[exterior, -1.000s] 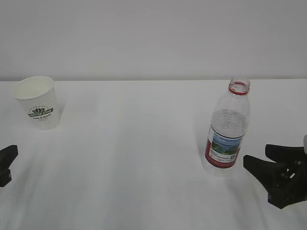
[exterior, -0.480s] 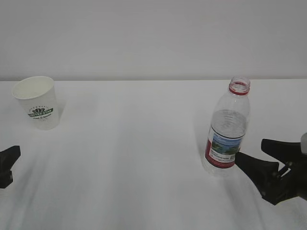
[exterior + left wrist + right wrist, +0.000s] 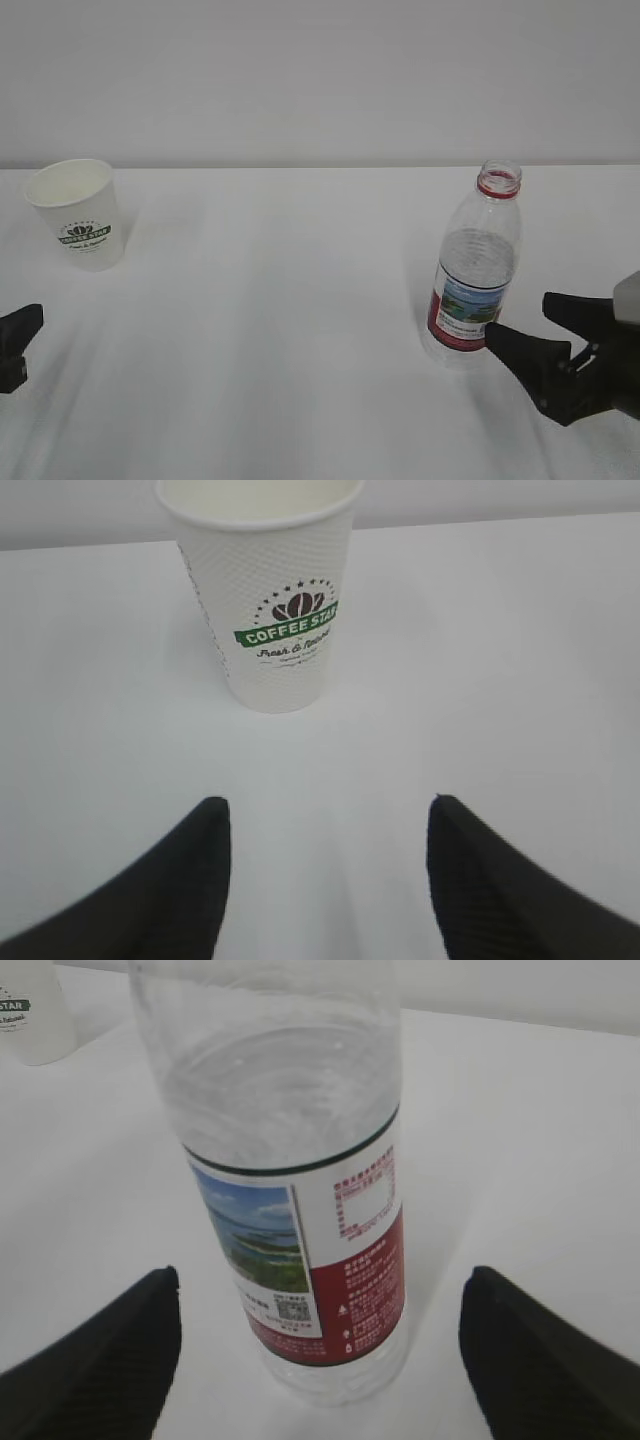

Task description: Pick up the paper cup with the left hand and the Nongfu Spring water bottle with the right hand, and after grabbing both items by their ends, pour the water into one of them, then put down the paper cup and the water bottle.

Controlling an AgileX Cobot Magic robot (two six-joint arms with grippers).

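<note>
White tabletop (image 3: 280,300) under paper cup (image 3: 78,213) and bottle (image 3: 472,270); pale wall (image 3: 320,80) behind

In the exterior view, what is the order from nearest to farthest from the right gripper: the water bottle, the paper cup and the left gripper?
Measured from the right gripper:
1. Nongfu Spring water bottle, just to its left, right half of the table.
2. Left gripper, at the near left edge.
3. Paper cup, far left, towards the back.
The last two are nearly equal; the cup seems slightly farther.
</note>
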